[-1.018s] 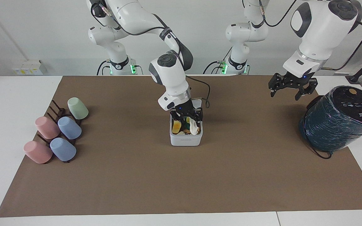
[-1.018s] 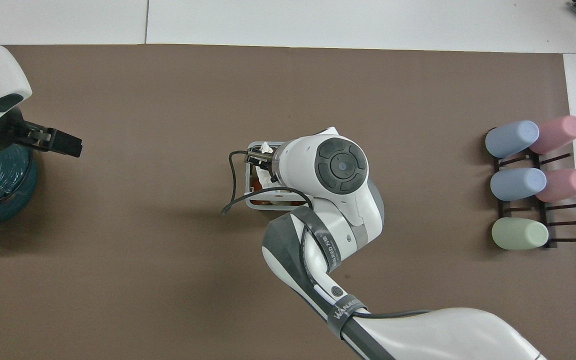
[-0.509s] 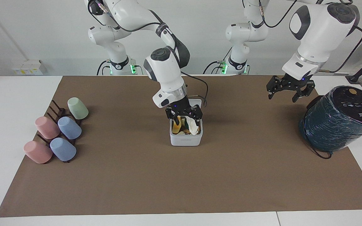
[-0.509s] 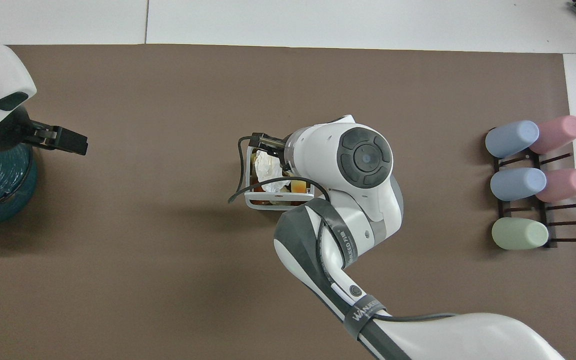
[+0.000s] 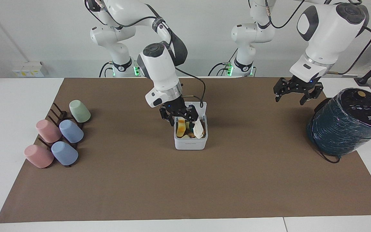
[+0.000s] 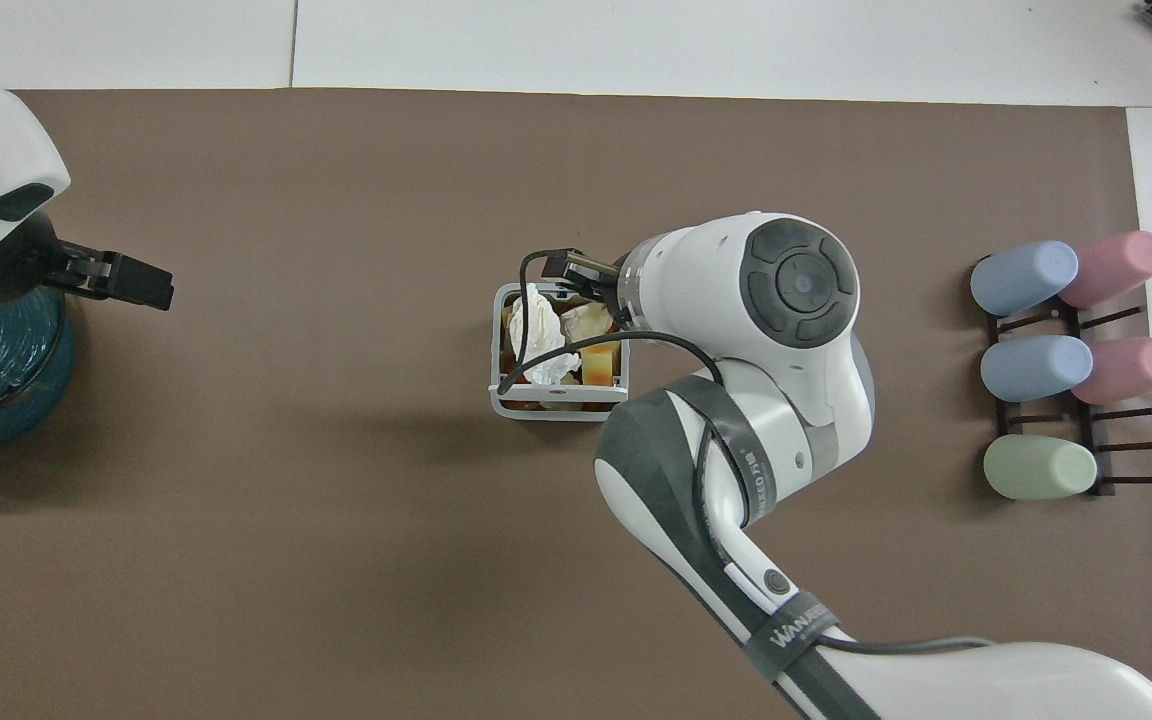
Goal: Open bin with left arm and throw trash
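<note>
The white bin (image 5: 190,143) stands mid-mat. Inside lie a crumpled white tissue (image 5: 199,129), a yellow sponge piece (image 5: 181,128) and a pale bread wedge (image 6: 586,320). The bin (image 6: 495,350) and the tissue (image 6: 539,340) also show in the overhead view. My right gripper (image 5: 179,118) is open and empty, just above the bin's edge toward the right arm's end. It also shows in the overhead view (image 6: 569,268). My left gripper (image 5: 290,97) is open and empty in the air beside the teal cylinder.
A large dark teal wrapped cylinder (image 5: 346,122) lies at the left arm's end of the mat. A dark rack (image 5: 58,116) with several pastel cups, such as a green one (image 5: 79,111), sits at the right arm's end. A black cable hangs from the right wrist over the bin.
My right gripper has lifted out of the bin and shifted toward the right arm's end, leaving the tissue in the bin. The left gripper has barely moved.
</note>
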`<action>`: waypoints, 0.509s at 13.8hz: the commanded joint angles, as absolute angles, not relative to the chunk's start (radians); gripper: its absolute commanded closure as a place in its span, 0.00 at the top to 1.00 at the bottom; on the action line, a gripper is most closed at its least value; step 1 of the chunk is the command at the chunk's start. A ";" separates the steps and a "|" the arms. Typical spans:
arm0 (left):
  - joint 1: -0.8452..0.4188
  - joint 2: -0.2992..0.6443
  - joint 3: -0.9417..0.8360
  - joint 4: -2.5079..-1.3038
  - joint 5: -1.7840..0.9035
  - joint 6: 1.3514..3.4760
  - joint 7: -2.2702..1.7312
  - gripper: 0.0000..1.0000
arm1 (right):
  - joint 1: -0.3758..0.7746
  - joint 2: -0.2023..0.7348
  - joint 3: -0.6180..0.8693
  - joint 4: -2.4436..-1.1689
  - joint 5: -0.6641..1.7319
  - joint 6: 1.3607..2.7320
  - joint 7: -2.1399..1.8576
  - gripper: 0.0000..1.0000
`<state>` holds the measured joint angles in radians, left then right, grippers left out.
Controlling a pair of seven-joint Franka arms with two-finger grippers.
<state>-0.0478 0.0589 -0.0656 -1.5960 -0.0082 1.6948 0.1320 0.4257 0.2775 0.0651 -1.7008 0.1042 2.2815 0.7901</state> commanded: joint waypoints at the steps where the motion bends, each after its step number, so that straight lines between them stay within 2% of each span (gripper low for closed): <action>1: -0.048 0.029 -0.061 -1.632 -0.015 1.715 0.123 1.00 | 0.350 0.197 0.072 -1.727 0.045 2.183 0.761 1.00; 7: -0.044 0.029 -0.061 -1.632 -0.015 1.717 0.124 1.00 | 0.184 0.046 0.072 -1.769 0.043 1.961 0.499 1.00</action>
<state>-0.0473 0.0589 -0.0635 -1.5961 -0.0082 1.6949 0.1320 0.2234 0.1045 0.0613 -1.7191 0.0520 1.9932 0.5617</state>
